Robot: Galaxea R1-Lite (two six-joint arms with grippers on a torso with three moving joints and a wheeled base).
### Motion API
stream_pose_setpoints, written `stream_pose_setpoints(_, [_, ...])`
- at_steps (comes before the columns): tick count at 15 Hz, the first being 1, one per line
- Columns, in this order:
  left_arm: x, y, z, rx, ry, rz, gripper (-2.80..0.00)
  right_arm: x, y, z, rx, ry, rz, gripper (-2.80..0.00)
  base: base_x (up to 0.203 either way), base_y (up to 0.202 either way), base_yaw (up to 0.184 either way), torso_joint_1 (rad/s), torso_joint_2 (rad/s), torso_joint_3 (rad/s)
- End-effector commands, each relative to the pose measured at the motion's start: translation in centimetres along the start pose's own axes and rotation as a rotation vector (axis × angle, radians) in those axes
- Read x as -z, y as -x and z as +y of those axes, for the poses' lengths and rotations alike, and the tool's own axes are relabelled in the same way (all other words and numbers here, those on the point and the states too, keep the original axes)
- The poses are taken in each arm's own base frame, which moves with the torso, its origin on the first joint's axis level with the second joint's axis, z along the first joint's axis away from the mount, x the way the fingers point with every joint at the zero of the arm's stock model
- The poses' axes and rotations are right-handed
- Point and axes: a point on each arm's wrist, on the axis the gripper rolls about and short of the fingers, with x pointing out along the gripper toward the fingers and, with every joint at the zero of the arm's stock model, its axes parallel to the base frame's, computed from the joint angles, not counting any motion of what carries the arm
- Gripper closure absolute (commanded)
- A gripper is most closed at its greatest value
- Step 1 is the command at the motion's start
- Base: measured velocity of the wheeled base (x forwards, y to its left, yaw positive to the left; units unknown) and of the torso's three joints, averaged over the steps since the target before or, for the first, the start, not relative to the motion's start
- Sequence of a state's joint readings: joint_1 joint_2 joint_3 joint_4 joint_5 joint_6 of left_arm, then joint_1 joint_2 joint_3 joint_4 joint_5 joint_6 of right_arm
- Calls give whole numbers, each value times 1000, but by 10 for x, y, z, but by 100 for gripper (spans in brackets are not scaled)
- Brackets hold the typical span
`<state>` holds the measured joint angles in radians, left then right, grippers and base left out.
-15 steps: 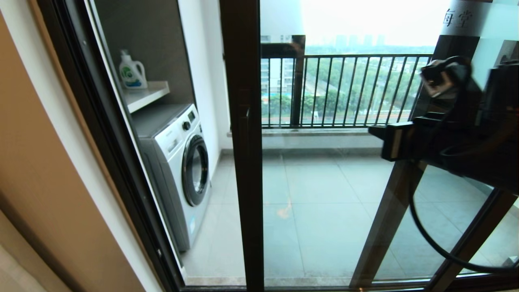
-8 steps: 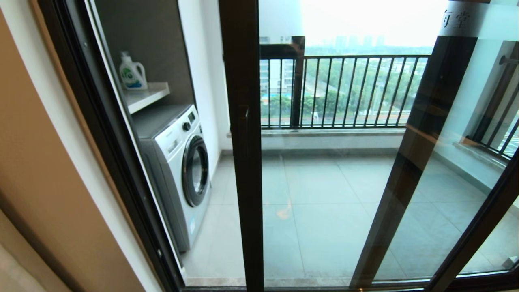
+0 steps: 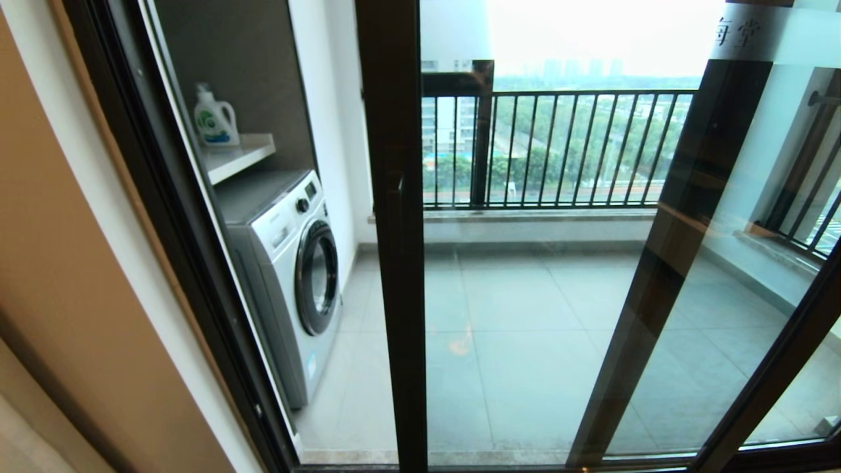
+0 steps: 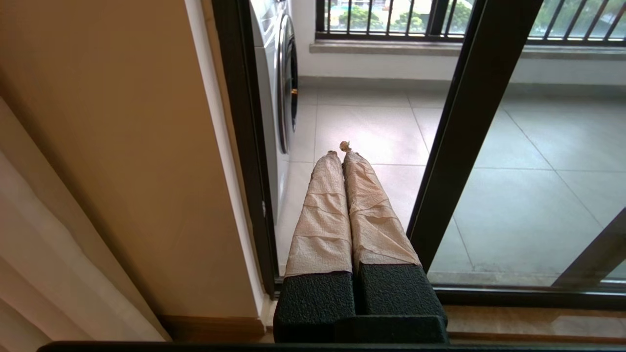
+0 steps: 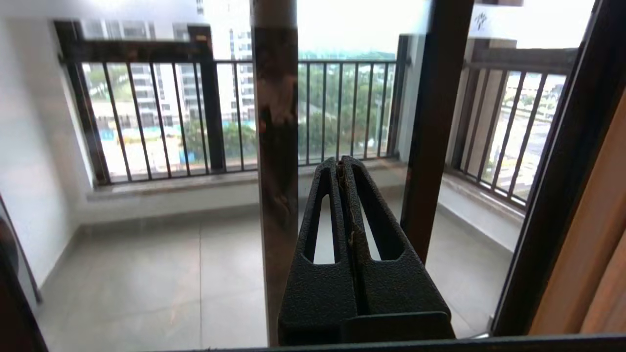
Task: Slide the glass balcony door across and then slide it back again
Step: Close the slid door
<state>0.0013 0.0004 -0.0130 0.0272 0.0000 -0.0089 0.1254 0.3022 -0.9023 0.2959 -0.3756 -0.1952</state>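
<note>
The glass balcony door (image 3: 525,295) fills the middle of the head view. Its dark brown upright (image 3: 393,98) carries the black bar handle (image 3: 396,210). Left of that upright a gap runs to the outer frame (image 3: 164,197). Neither gripper shows in the head view. In the left wrist view my left gripper (image 4: 341,150), fingers wrapped in beige tape, is shut on nothing. It sits low before the gap, just left of the door's upright (image 4: 469,122). My right gripper (image 5: 341,164) is shut and empty, facing the glass between two dark uprights.
A white washing machine (image 3: 295,263) stands on the balcony at the left, under a shelf with a detergent bottle (image 3: 214,117). A second dark upright (image 3: 683,230) and the right frame (image 3: 788,355) slant at the right. Black railing bars (image 3: 558,144) close the far side. A tan wall (image 3: 66,263) lies left.
One second ago my right arm hung in the right of the head view near the slanted upright; it has pulled back out of that view. The door's upright has not shifted.
</note>
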Motion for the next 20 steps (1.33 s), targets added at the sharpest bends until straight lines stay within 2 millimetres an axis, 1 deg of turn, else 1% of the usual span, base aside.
stream_pose_setpoints(1, [0,0,0,0,0,1,0,-11,14,-5,31,24,-65,0,0,0,0,0,0,0])
stream_pose_setpoints(2, [0,0,0,0,0,1,0,-16,19,-2,50,84,-84,0,0,0,0,0,0,0])
stream_pose_setpoints(3, [0,0,0,0,0,1,0,-21,24,5,24,123,-118,0,0,0,0,0,0,0])
stream_pose_setpoints(4, [0,0,0,0,0,2,0,-24,30,9,-44,145,-161,0,0,0,0,0,0,0])
stream_pose_setpoints(5, [0,0,0,0,0,2,0,-26,34,9,-57,138,-181,0,0,0,0,0,0,0])
stream_pose_setpoints(6, [0,0,0,0,0,1,0,-23,40,7,-49,97,-187,0,0,0,0,0,0,0])
stream_pose_setpoints(8, [0,0,0,0,0,1,0,-3,58,3,-63,65,-187,0,0,0,0,0,0,0])
stream_pose_setpoints(9, [0,0,0,0,0,1,0,13,71,2,-70,67,-183,0,0,0,0,0,0,0])
stream_pose_setpoints(10, [0,0,0,0,0,1,0,28,80,2,-80,78,-160,0,0,0,0,0,0,0])
stream_pose_setpoints(11, [0,0,0,0,0,1,0,41,81,3,-100,73,-103,0,0,0,0,0,0,0])
stream_pose_setpoints(14, [0,0,0,0,0,2,0,90,52,20,-217,50,140,0,0,0,0,0,0,0])
stream_pose_setpoints(15, [0,0,0,0,0,2,0,108,44,26,-272,52,212,0,0,0,0,0,0,0])
stream_pose_setpoints(17, [0,0,0,0,0,1,0,142,31,35,-329,55,319,0,0,0,0,0,0,0])
stream_pose_setpoints(19, [0,0,0,0,0,1,0,175,17,44,-345,68,336,0,0,0,0,0,0,0])
stream_pose_setpoints(20, [0,0,0,0,0,1,0,193,9,49,-345,88,304,0,0,0,0,0,0,0])
